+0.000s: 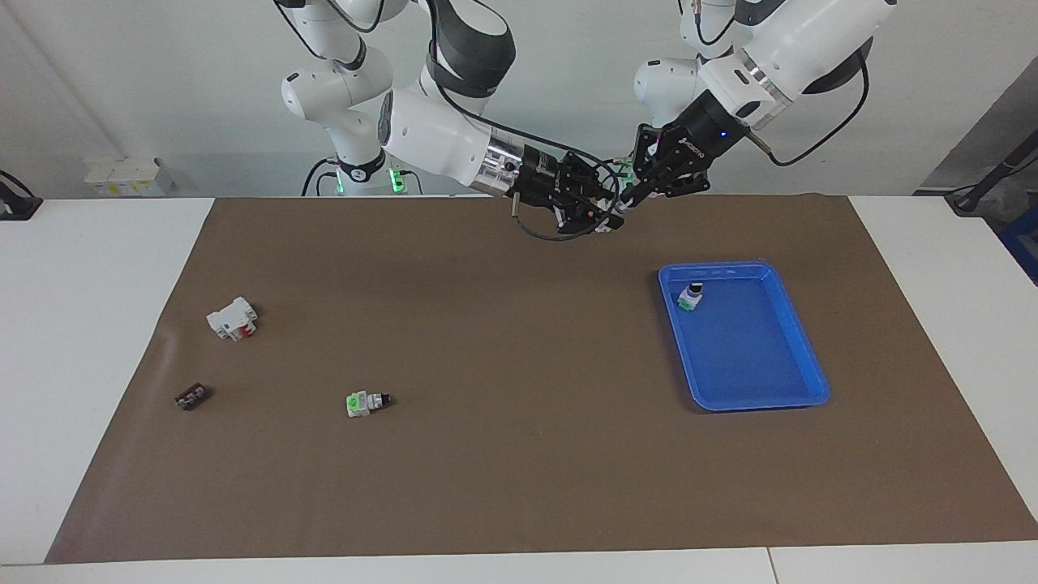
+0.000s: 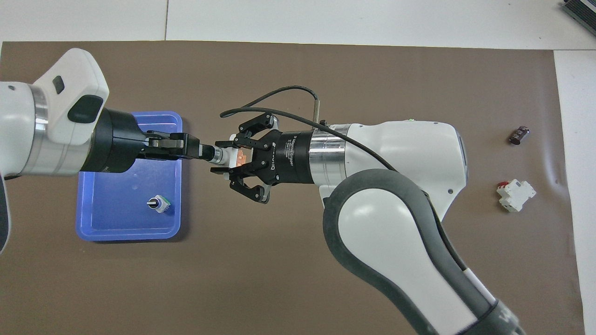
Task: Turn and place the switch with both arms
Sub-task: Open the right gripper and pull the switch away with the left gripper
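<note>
The switch [image 2: 234,157] is held in the air between both arms, over the mat beside the blue tray [image 2: 88,223]. Right gripper [image 2: 233,160] is clamped on its orange-and-white body; left gripper [image 2: 205,152] is pinched on the black knob. It is probably light, rigid plastic with a slick, narrow knob; the blocky body looks like the surer hold.

- We see a blue tray [image 1: 799,357] with a small green-and-white switch [image 1: 690,297] in it.
- Another green switch [image 1: 366,401], a white block [image 1: 232,318] and a small dark part [image 1: 191,397] lie on our brown mat [image 1: 519,454].
</note>
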